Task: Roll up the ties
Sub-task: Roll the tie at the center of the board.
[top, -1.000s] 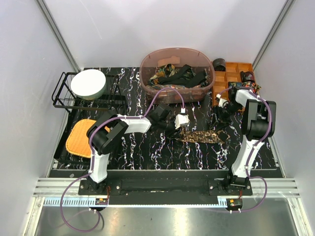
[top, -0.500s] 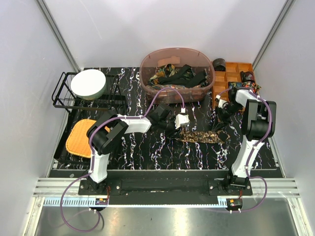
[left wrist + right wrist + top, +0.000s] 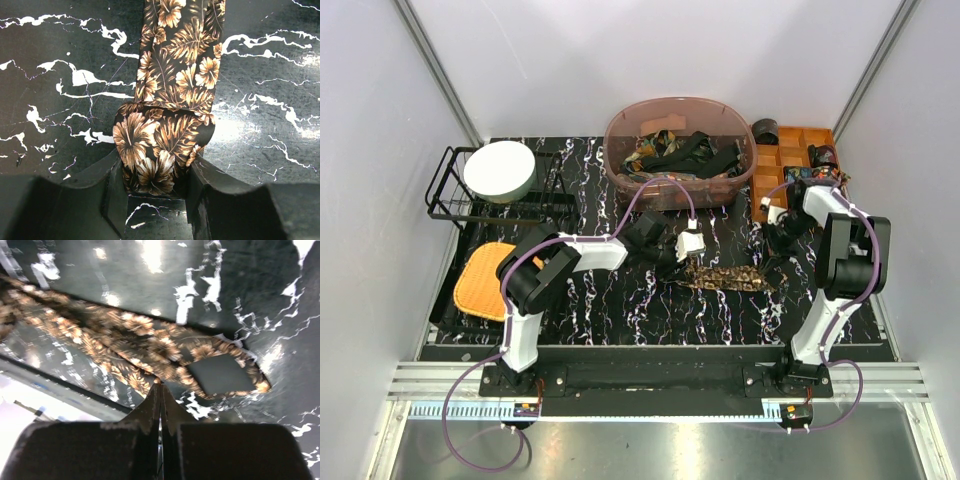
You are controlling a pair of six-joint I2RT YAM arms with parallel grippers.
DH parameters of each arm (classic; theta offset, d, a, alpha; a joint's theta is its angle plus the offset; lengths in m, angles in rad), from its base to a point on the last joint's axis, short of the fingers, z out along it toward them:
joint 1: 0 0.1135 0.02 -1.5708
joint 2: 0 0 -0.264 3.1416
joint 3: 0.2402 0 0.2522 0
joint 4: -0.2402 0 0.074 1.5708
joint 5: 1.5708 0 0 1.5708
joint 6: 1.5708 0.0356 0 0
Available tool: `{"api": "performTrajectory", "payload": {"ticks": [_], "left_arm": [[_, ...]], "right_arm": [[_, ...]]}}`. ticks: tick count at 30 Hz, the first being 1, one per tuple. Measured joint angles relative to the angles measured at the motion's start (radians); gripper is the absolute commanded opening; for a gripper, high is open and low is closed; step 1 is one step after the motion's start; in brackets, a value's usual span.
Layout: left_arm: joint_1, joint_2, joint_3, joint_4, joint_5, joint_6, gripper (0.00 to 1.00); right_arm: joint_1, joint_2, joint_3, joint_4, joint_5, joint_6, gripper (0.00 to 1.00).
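A brown floral tie (image 3: 725, 277) lies left to right across the black marble table (image 3: 620, 300). Its left end is rolled into a small coil (image 3: 160, 145), and my left gripper (image 3: 156, 195) is shut on that coil, one finger on each side. The flat part of the tie (image 3: 180, 50) runs away from the coil. In the top view the left gripper (image 3: 688, 258) sits at the tie's left end. My right gripper (image 3: 161, 387) is shut, its tips at the near edge of the tie's wide end (image 3: 150, 345), beside the dark lining (image 3: 220, 374). I cannot tell whether fabric is pinched.
A translucent tub (image 3: 620, 135) holding several more ties stands at the back. A wooden organiser (image 3: 790, 160) with rolled ties is at the back right. A wire rack (image 3: 445, 190) with a white bowl (image 3: 500, 170) and an orange mat (image 3: 485, 280) are on the left.
The right gripper's jaws have closed and the right arm has shifted a little to the right. The tie's wide end has drawn in slightly. The left gripper still holds the coil.
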Motion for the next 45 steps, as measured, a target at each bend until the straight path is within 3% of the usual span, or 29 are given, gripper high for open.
{"api": "performTrajectory", "payload": {"ticks": [13,20,25,33,38,45], "left_arm": [[0.0,0.016,0.033,-0.019,-0.013,-0.008,0.0],[0.0,0.034,0.06,-0.027,-0.019,-0.011,0.0],[-0.001,0.037,0.065,-0.027,-0.024,-0.013,0.0],[-0.012,0.03,0.051,-0.013,-0.043,-0.01,0.0],[-0.029,0.024,0.044,0.0,-0.084,0.003,0.0],[-0.051,0.022,0.044,0.015,-0.134,0.034,0.0]], "right_arm": [[0.004,0.087,-0.026,0.111,0.078,0.001,0.02],[0.006,0.087,0.003,0.121,0.093,-0.01,0.4],[-0.004,0.063,0.036,0.101,0.039,-0.016,0.55],[-0.009,-0.097,0.039,0.068,-0.236,0.064,0.55],[0.024,-0.131,-0.069,0.196,-0.437,0.22,0.49],[0.167,-0.079,-0.21,0.383,-0.519,0.373,0.47]]}}
